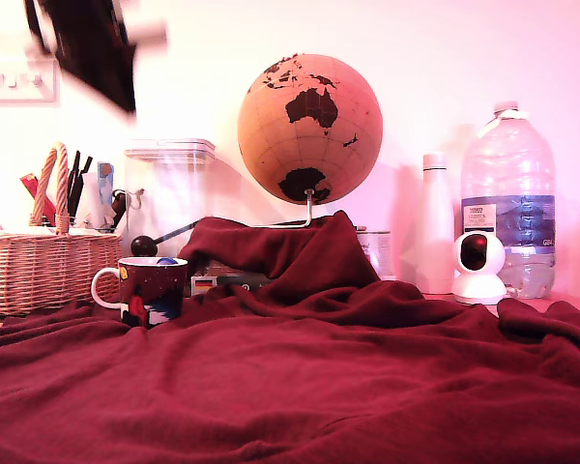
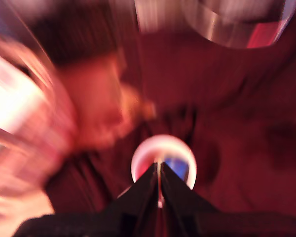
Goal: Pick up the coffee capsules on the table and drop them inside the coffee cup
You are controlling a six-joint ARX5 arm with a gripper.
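Observation:
The coffee cup [image 1: 151, 288], dark maroon with a white handle, stands on the red cloth of the table [image 1: 300, 387] at the exterior view's left. A blue coffee capsule [image 1: 166, 261] peeks over its rim. The wrist view is badly blurred. It looks down into the cup's white inside [image 2: 143, 160], where the blue capsule [image 2: 178, 168] lies. My gripper [image 2: 159, 172] is high above the cup, its two dark fingers pressed together and shut with nothing visible between them. In the exterior view the arm [image 1: 89, 46] is a dark blur at the top left.
A wicker basket [image 1: 41, 266] with utensils stands left of the cup, with a clear lidded canister [image 1: 172, 193] behind. The cloth [image 1: 280, 253] humps up over boxes under a globe [image 1: 309, 128]. A white bottle [image 1: 435, 222], a water jug [image 1: 508, 193] and a small white camera [image 1: 479, 266] stand at the right.

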